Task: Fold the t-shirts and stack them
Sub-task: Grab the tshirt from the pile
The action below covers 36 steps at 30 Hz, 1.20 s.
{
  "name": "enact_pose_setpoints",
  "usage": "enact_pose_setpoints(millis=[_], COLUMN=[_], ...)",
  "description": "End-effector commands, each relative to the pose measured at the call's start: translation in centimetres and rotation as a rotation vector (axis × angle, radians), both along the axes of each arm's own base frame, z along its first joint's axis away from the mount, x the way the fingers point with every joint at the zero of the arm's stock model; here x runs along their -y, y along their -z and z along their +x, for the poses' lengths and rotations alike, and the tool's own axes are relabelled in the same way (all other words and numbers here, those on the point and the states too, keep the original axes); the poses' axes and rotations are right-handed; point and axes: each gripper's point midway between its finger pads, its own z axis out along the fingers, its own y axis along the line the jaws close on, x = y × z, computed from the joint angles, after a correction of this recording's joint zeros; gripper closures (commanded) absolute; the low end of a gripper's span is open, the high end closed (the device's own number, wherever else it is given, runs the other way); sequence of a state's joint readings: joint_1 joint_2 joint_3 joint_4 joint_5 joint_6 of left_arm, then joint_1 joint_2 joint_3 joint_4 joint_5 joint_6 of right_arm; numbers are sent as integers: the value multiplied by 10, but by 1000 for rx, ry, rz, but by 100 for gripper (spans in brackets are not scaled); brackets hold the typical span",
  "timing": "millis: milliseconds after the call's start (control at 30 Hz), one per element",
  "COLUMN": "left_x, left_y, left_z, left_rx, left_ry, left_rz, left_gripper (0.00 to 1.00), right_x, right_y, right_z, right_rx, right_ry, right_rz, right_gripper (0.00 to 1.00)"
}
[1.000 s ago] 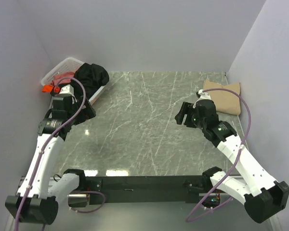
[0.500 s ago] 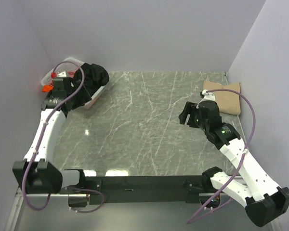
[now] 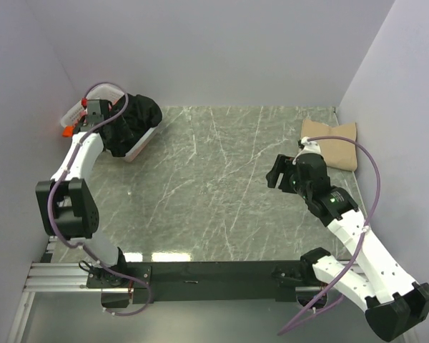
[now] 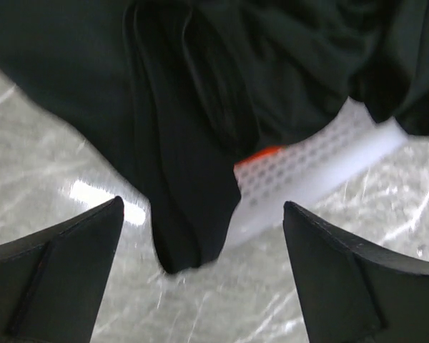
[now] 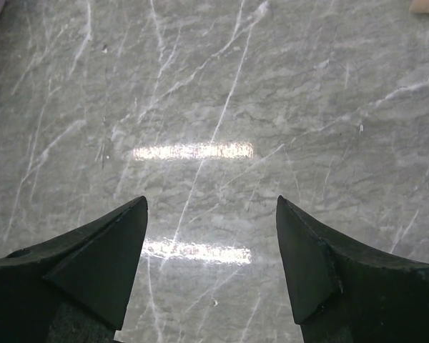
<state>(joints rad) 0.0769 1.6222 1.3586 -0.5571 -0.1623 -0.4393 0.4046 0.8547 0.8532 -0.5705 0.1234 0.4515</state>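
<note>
A black t-shirt [image 3: 136, 114] lies heaped over the front rim of the white lattice basket [image 3: 99, 91] at the back left. In the left wrist view its folds [image 4: 200, 107] hang over the basket wall [image 4: 307, 168] down to the table. My left gripper [image 3: 109, 130] hovers right at this shirt, open wide [image 4: 202, 205], with the cloth's lower tip between the fingers but untouched. A folded tan t-shirt [image 3: 332, 143] lies at the back right. My right gripper [image 3: 275, 173] is open over bare marble [image 5: 211, 201], left of the tan shirt.
Something orange [image 3: 70, 131] shows at the basket's left side and through its lattice [image 4: 261, 153]. The side walls stand close to both the basket and the tan shirt. The grey marble table [image 3: 214, 186] stretches between the two arms.
My left arm has swung back and left from the table to the basket, ending at the black shirt. The right gripper has drifted slightly right. Both stayed open.
</note>
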Motion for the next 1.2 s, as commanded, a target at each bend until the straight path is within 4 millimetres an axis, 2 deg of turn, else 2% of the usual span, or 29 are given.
enact_pose_setpoints(millis=[0,67,133,233,433,533,567,600,667,700,733,767,900,933,1000,1033,1100,1167], left_x=[-14,-16,-17,-16,-20,-16,-15,-15,-15,-16,-15,-14,-6,-2,14,19,32,54], left_y=[-23,-21,-13,-4,14,20,21,24,19,13,4,-4,-59,-86,-124,-151,-195,-248], left_z=[28,31,32,32,23,22,23,23,25,26,30,32,45,52,55,57,53,42], left_rx=[69,50,21,-12,-80,-94,-96,-102,-98,-86,-65,-47,74,138,229,298,411,540], left_ry=[-21,-25,-27,-21,-21,2,10,14,10,8,8,10,39,51,110,126,168,263], left_rz=[54,59,60,61,81,71,70,70,67,66,65,61,31,19,-39,-59,-102,-170], left_gripper=[3,10,23,34,27,33,39,56,78,92,98,100,99,100,100,100,100,100], right_x=[3,4,5,7,5,4,2,3,2,1,1,1,0,0,-1,-1,-2,-2], right_y=[-1,1,2,6,9,9,8,8,7,6,5,6,5,6,7,8,8,9], right_z=[0,-2,-4,-6,-5,-3,-2,-1,1,1,2,3,4,3,3,3,3,4], right_rx=[19,21,23,19,9,8,8,8,7,6,8,7,8,5,2,0,0,-2], right_ry=[11,13,20,24,14,11,7,9,7,4,6,6,0,0,-2,-1,-5,-3], right_rz=[7,5,10,9,3,4,6,5,4,5,4,2,2,1,2,3,7,10], right_gripper=[21,21,21,21,21,21,21,21,21,21,21,21,22,22,22,22,21,21])
